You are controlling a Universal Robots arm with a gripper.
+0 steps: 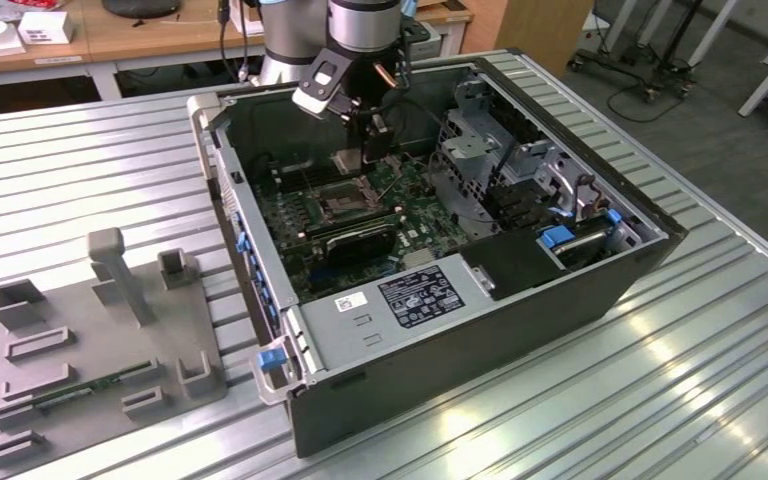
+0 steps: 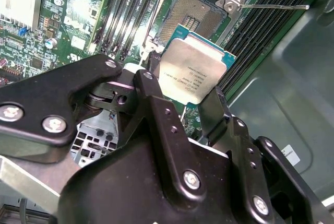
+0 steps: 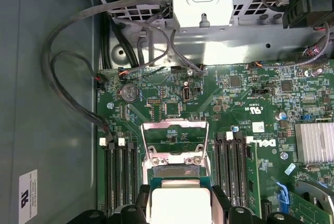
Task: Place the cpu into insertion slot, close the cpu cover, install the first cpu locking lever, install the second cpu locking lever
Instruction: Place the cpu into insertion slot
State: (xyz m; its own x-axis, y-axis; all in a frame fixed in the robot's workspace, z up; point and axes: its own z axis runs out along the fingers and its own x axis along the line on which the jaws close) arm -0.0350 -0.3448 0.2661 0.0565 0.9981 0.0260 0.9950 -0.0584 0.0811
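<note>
open computer case (image 1: pixel 491 330) on ribbed metal table (image 1: pixel 704 400) | grey holder plate (image 1: pixel 91 350) beside it, exterior view's left | green motherboard (image 3: pixel 209 93): coin battery (image 3: pixel 129 93), finned heatsink (image 3: pixel 314 141), black memory slots (image 3: pixel 120 174)

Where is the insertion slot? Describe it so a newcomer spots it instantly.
Start at the open computer case on the ribbed metal table and look down onto its green motherboard. Near the board's middle sits the insertion slot, flanked by long black memory slots. Unlike those narrow strips, it is square, with a dark centre and silvery metal rim.
</note>
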